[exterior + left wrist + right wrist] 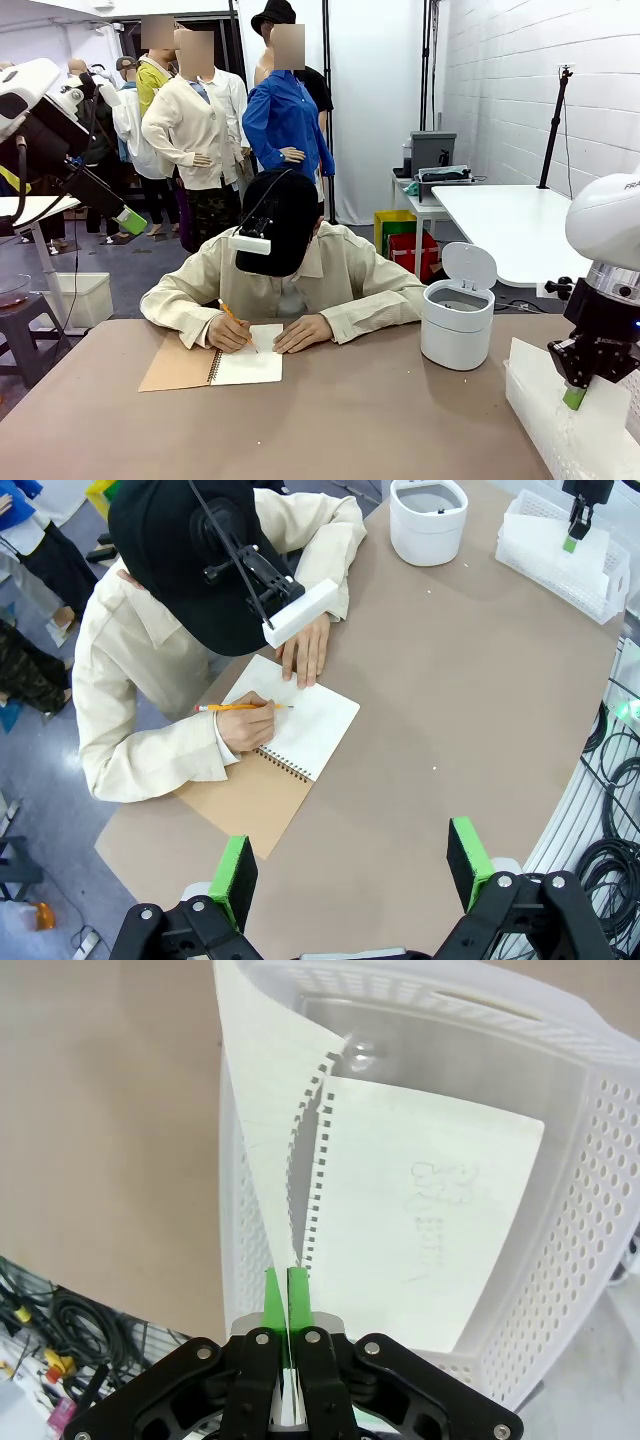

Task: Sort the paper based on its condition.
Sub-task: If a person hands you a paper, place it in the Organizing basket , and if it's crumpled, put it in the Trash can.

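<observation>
- Right gripper [288,1285]: black two-finger pincer with green pads; the pads are pressed flat together on the bottom corner of a thin white sheet of paper [262,1110]; the sheet rises from them in a soft curl over the basket; one edge is ragged with torn square spiral holes.
- Second sheet [430,1210]: flat, with the same torn-hole edge and faint pencil scribbles; it lies inside the white plastic basket [590,1190]; the basket is rectangular, its walls pierced with small round holes and its floor smooth and glossy; whether the pads also nip this sheet cannot be told.
- Left gripper [348,832]: same build; its fingers stand wide apart and hold nothing, well above the matt brown table [450,700].
- Spiral-bound notebook [300,725]: brown kraft cover laid open to one side, white page up; the person's hand [245,725] holds an orange pencil [240,707] to the page; the other hand [305,655] rests at the page's far edge.
- White cylindrical bin [457,325]: smooth plastic, round lid tipped up; it stands between notebook and basket, near the basket.
</observation>
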You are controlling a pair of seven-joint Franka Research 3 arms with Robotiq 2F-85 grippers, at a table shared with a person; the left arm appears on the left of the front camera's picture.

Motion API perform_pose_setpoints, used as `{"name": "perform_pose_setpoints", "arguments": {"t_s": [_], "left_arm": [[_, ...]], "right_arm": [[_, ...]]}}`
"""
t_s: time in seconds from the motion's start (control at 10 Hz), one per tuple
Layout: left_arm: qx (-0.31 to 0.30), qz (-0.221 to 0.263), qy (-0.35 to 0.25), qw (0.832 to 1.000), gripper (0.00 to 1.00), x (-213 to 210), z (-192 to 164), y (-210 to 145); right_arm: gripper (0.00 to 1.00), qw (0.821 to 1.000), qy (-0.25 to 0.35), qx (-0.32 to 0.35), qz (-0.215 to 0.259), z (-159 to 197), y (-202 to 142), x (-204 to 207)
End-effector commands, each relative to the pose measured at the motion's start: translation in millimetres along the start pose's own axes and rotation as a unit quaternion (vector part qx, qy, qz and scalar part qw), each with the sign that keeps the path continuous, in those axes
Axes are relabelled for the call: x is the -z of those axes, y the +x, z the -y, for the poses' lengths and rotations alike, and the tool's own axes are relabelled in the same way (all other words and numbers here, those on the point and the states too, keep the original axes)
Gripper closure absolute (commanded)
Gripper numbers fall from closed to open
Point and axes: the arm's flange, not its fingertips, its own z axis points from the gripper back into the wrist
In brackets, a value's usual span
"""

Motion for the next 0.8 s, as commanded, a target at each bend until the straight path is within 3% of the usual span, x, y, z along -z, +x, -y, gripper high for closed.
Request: {"name": "perform_pose_setpoints", "arguments": {"t_s": [0.0,0.4,0.5,0.7], "left_arm": [[0.0,0.001,-0.001,1.0,0.0,-1,-1,-1],[0.0,0.001,-0.001,1.0,0.0,-1,-1,-1],[0.0,0.001,-0.001,1.0,0.0,-1,-1,-1],[0.0,0.001,-0.001,1.0,0.0,-1,-1,-1]], "right_arm": [[0.89,0.999,-0.014,0.032,-0.016,15,-4,3],[0.13,0.997,-0.037,0.064,-0.016,39,-10,-3],[0.0,0.997,-0.04,0.067,-0.014,40,-11,-4],[0.0,0.996,-0.05,0.067,-0.009,42,-9,-9]]}}
